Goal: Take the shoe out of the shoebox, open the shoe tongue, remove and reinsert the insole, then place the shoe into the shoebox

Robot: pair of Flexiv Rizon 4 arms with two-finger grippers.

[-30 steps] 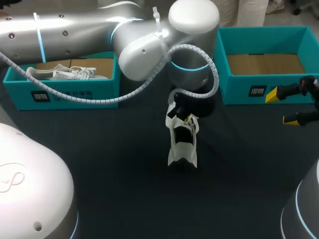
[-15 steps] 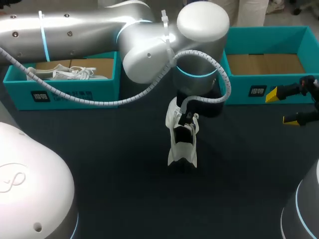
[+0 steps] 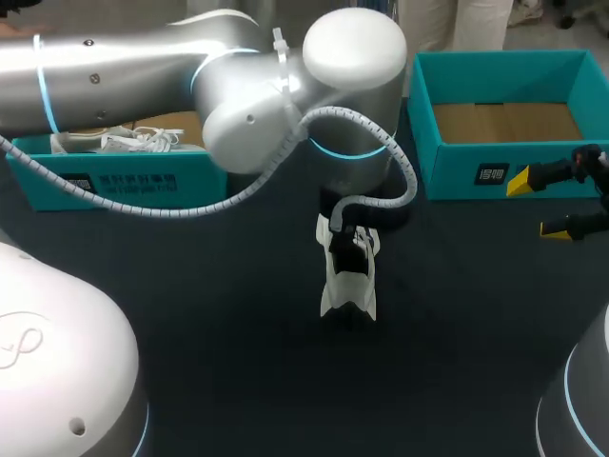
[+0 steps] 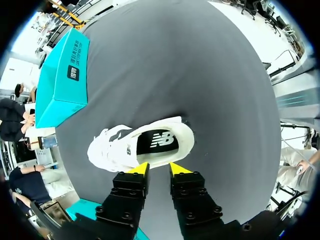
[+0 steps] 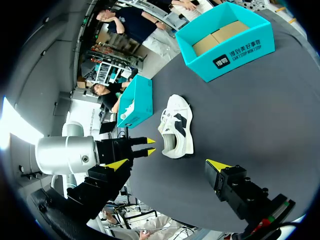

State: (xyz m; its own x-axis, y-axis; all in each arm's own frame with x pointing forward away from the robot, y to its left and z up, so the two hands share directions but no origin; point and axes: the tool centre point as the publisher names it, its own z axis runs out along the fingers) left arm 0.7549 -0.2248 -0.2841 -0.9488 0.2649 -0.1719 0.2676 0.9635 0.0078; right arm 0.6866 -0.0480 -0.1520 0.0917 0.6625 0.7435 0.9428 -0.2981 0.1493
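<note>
left arm (image 3: pixel 143 71) swung leftward, left claw (image 4: pixel 158 169) slightly apart beside the shoe (image 4: pixel 117 147); right claw (image 5: pixel 167 164) wide apart.

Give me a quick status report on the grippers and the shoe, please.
Left gripper open, empty, close beside the shoe. Right gripper open, empty, off aside. Shoe upright on table, nothing blocking.

The left arm (image 3: pixel 143 67) comes in from the left and reaches across to the middle, where its wrist (image 3: pixel 352 133) bends straight down. The left gripper (image 4: pixel 159 169) points downward, its two yellow tips side by side with a narrow gap between them. The right arm (image 3: pixel 595 171) shows only at the right edge. The right gripper (image 3: pixel 538 205) is held high and tilted, pointing in toward the middle, its fingers (image 5: pixel 217 165) spread wide, well apart from the left gripper
</note>
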